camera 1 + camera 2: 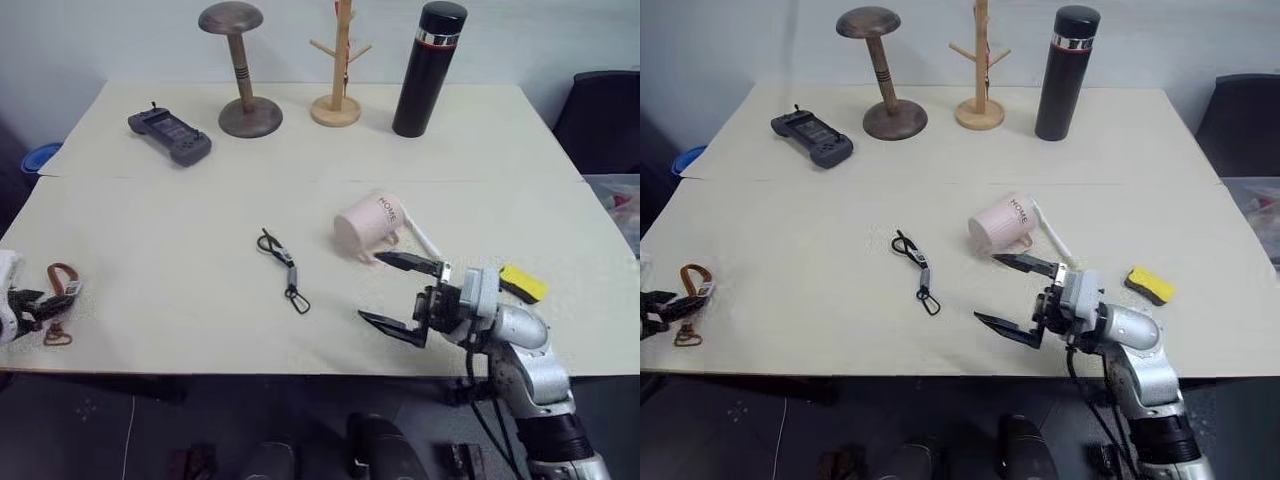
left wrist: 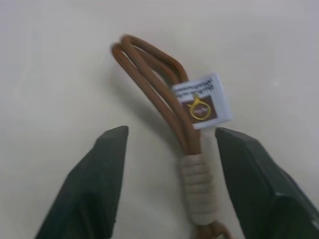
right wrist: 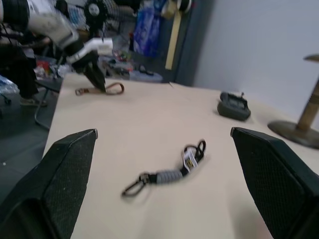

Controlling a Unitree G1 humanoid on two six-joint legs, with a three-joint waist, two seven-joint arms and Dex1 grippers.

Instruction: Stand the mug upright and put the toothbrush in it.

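Beige tabletop [image 1: 180, 250]: pale pink cylindrical mug [image 1: 366, 224] tipped; slim white toothbrush [image 1: 424, 238] behind; we risk rolling it; both grippers [image 1: 400, 294] [image 2: 169, 186] gape empty.

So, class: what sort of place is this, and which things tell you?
Probably a robot test room or lab: a staged table of unrelated props, like a hat stand and black flask, with cluttered storage behind it.

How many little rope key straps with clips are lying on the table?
2. A brown cord strap with a white tag lies near the table's left edge, between the left gripper's open fingers. A black and grey one lies mid-table, left of the pale pink mug.
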